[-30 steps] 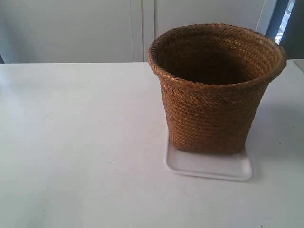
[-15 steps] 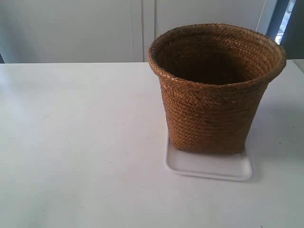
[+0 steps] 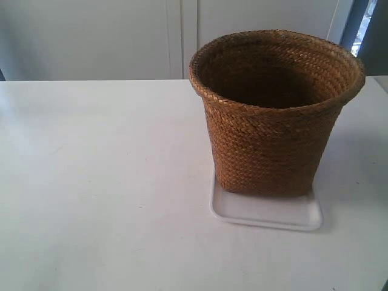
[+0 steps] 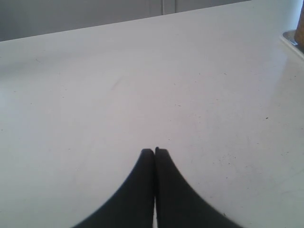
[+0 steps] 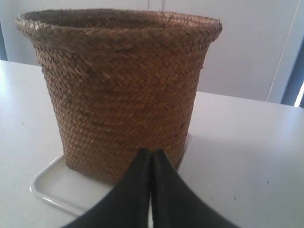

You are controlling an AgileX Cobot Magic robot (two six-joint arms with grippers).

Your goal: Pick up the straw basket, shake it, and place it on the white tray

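Straw basket (image 3: 273, 121) stands on the white tray (image 3: 267, 215), right of frame — left jaws and right jaws clenched, empty. Right jaws hover near — drifting forward could shove it off.

Items I log from my station:
- One straw basket (image 3: 273, 145), upright, dark inside, at 3 o'clock from centre.
- One white tray (image 3: 267, 213), under the basket's base, its bare edge showing toward 6 o'clock.
- One white table (image 3: 97, 182), bearing both.
- Pale wall panels (image 3: 91, 36), at 12 o'clock.
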